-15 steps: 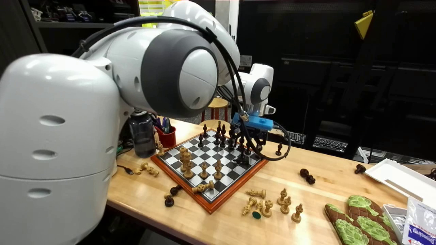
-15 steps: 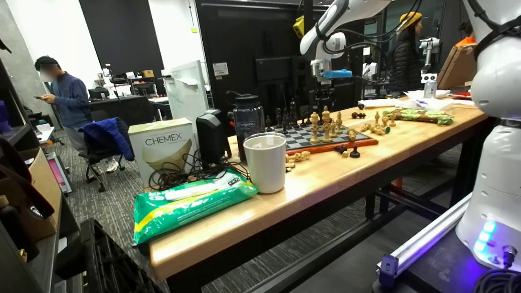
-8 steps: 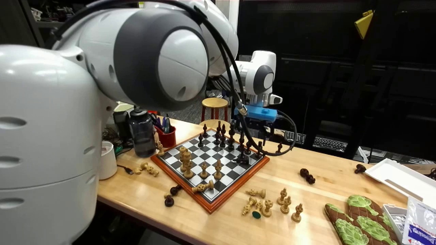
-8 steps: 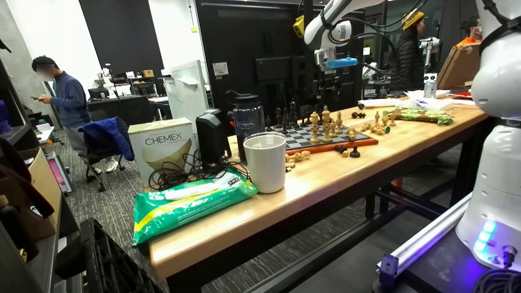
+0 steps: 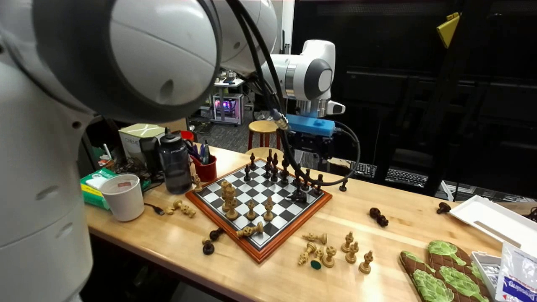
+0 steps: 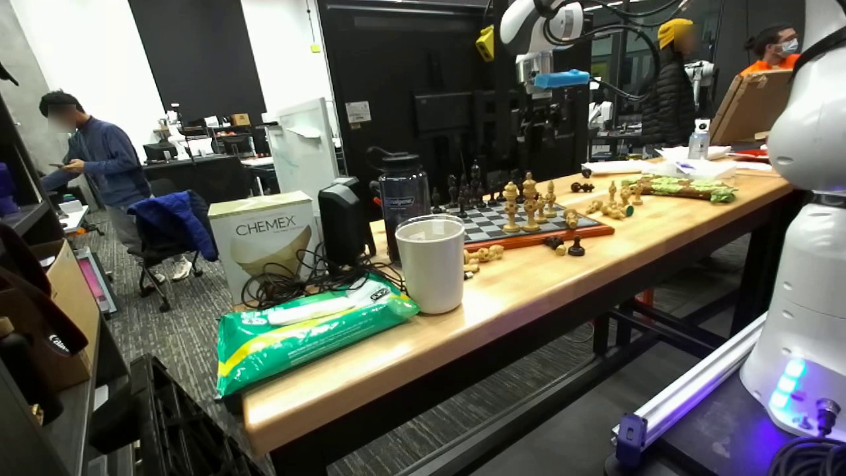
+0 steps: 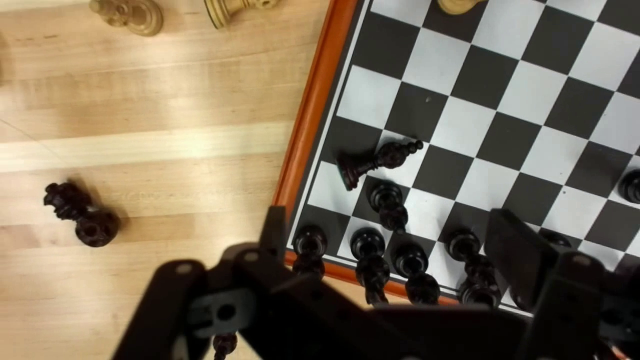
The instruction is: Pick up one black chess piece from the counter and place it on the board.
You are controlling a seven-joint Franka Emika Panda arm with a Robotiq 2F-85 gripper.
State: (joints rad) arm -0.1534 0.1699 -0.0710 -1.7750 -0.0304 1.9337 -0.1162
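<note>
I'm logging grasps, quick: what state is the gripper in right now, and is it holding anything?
Gripper: open, holding nothing.

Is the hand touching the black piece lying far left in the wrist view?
Apart: in the wrist view, counter shows between the hand and the black piece.

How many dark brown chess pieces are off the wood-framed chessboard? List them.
5. In an exterior view, right of the chessboard: an upright piece, a toppled piece, a third by the flat white tray; lower left: a fourth, a fifth. Others may be hidden.
</note>
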